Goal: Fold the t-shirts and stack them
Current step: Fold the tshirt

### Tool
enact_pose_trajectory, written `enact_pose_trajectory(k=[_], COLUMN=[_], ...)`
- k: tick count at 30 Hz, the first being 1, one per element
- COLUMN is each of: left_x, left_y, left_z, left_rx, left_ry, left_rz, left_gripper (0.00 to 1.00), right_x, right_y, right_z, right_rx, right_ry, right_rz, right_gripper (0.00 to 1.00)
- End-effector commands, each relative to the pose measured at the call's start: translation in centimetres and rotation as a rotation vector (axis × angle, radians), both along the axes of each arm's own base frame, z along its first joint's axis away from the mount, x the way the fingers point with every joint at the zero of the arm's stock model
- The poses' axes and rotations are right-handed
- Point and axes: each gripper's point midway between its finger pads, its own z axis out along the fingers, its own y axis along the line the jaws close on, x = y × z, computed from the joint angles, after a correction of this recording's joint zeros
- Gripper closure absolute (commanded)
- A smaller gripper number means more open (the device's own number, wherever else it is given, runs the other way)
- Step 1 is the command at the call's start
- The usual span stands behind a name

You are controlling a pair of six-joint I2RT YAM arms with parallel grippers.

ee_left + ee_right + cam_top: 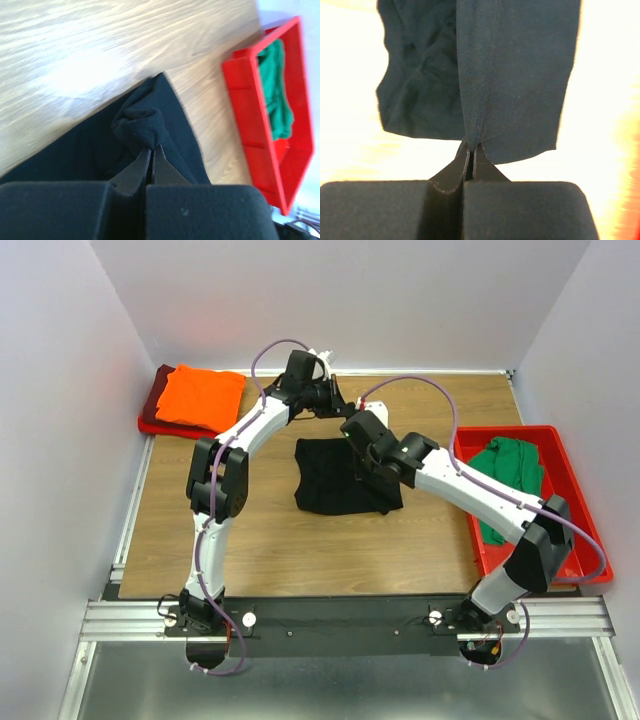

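Observation:
The black t-shirt (335,480) lies partly folded in the middle of the table. My left gripper (152,148) is shut on a bunched bit of its cloth (142,127) at the shirt's far edge. My right gripper (471,146) is shut on a fold of the same black t-shirt (515,75) and lifts it. In the top view the left gripper is at the shirt's far edge and the right gripper over its middle, the left gripper (338,405) behind the right gripper (358,430). The orange t-shirt (200,395) lies folded on the dark red t-shirt (155,400) at the far left. The green t-shirt (512,468) lies in the bin.
A red plastic bin (570,540) stands at the table's right edge and also shows in the left wrist view (250,125). The wooden table (250,540) is bounded by white walls at the back and sides.

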Motion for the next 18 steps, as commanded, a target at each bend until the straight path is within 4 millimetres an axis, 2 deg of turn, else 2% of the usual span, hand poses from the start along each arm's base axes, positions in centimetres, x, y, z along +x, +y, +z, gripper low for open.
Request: enact_pose_trajectory(k=[1,5,8,10,11,12,14,18], left_x=[0.5,0.7,0.6,0.5,0.4,0.3,0.0,0.1], left_y=[0.0,-0.2,0.0,0.1,0.4,0.4,0.8,1.8], left_z=[4.6,5.8,5.6,5.5,4.6,5.0,3.9,3.8], left_rx=[-0.059,-0.078,-0.077,-0.078,-0.072,-0.084,-0.087,-0.097], left_ry=[-0.074,-0.091,-0.087,-0.088,-0.070,-0.082,-0.060,-0.069], left_rz=[0.000,0.001,0.001,0.001,0.007,0.000,0.006,0.018], left_gripper=[1.00,1.00,1.00,1.00,1.00,1.00,1.00,1.00], right_x=[-0.9,-0.5,-0.4,-0.2,-0.2,-0.2,-0.1,-0.1], right_y=[-3.1,-3.0,-3.0,-2.9,-2.8,-2.8,-2.7,-1.9], right_z=[2.7,5.1,5.4,5.2,5.1,5.2,4.9,4.2], right_rx=[-0.124,-0.118,-0.136,-0.153,-0.158,-0.162,-0.171,-0.180], right_ry=[-0.019,-0.056,-0.055,-0.043,-0.040,-0.039,-0.029,-0.004], right_rz=[-0.002,0.006,0.022,0.028,0.029,0.030,0.035,0.067], right_gripper=[1.00,0.99,1.00,1.00,1.00,0.99,1.00,1.00])
